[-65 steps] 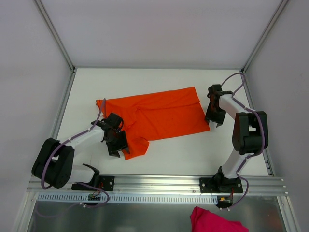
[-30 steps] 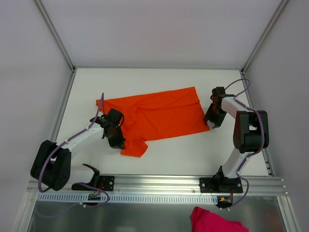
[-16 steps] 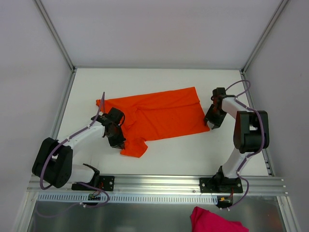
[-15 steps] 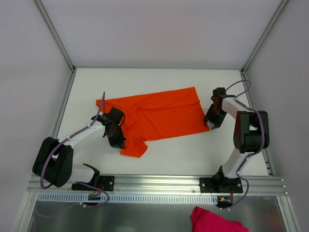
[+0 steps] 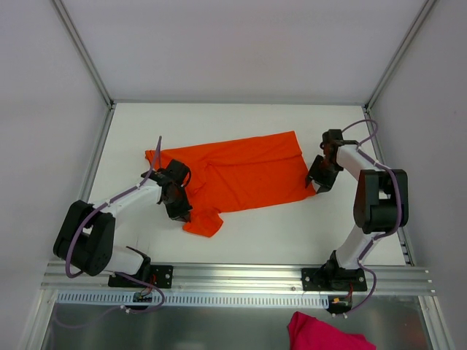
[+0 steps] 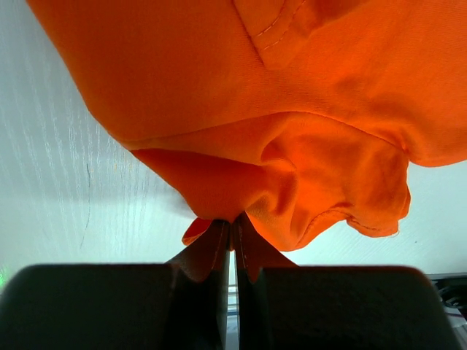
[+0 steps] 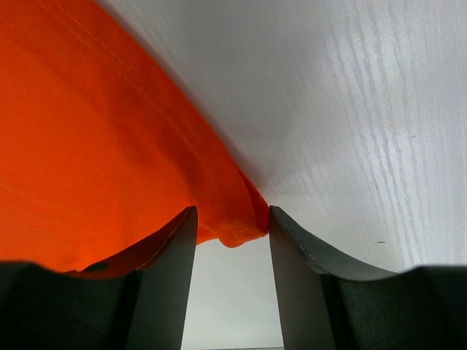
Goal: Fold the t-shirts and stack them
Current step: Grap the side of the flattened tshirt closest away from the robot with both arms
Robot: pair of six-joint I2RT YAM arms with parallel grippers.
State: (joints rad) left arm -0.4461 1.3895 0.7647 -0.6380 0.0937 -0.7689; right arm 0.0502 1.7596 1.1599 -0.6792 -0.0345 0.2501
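Observation:
One bright orange t-shirt [image 5: 244,175] lies spread across the middle of the white table, its near-left part bunched into folds. My left gripper [image 5: 180,209] sits at that bunched edge, shut on a pinch of the t-shirt's fabric [image 6: 292,189], with the cloth hanging in front of my left gripper's tips [image 6: 233,224]. My right gripper [image 5: 318,182] is low at the shirt's near-right corner. In the right wrist view my right gripper [image 7: 232,219] is open, with the hemmed corner [image 7: 237,222] lying loose between the fingers and touching the right finger.
A magenta cloth [image 5: 321,334] lies below the aluminium rail [image 5: 241,275] at the near edge. Grey enclosure walls and metal posts [image 5: 84,55] border the table on three sides. Bare white tabletop [image 5: 219,124] lies behind the shirt.
My left gripper has drawn the pinched fabric a little away from the near edge, towards the shirt's body. My right gripper has edged left onto the shirt's corner.

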